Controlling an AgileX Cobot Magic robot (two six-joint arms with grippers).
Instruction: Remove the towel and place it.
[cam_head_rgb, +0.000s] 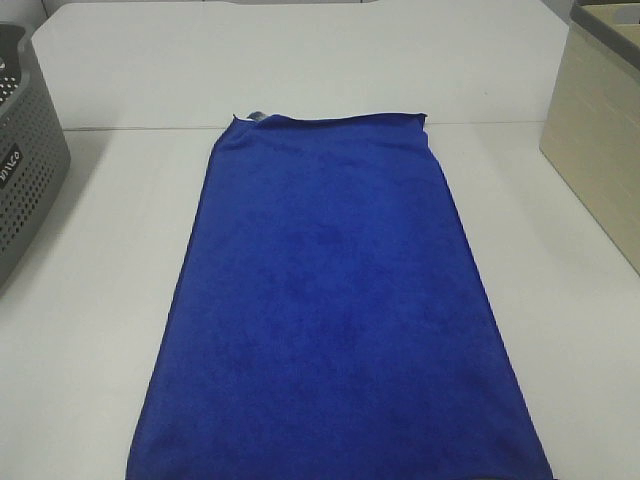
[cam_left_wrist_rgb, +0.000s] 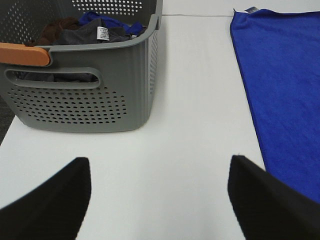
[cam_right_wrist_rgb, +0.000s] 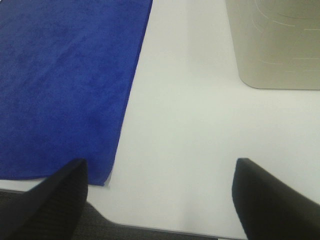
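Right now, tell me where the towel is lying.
The towel lies flat down the middle of the white table in the exterior high view, between the grey basket at left and the beige bin at right.

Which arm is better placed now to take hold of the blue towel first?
Probably the right. The right tool hangs open beside the towel corner. The left tool, also open, faces bare table between the grey basket and the towel.

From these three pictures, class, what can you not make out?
- Deep-blue plush towel: near edge cut off by the exterior high frame.
- Perforated grey plastic basket: mostly cut off there; in the left wrist view, lower contents hidden by its wall.
- Beige bin: cropped in both views.
- Small tag: too small to read.
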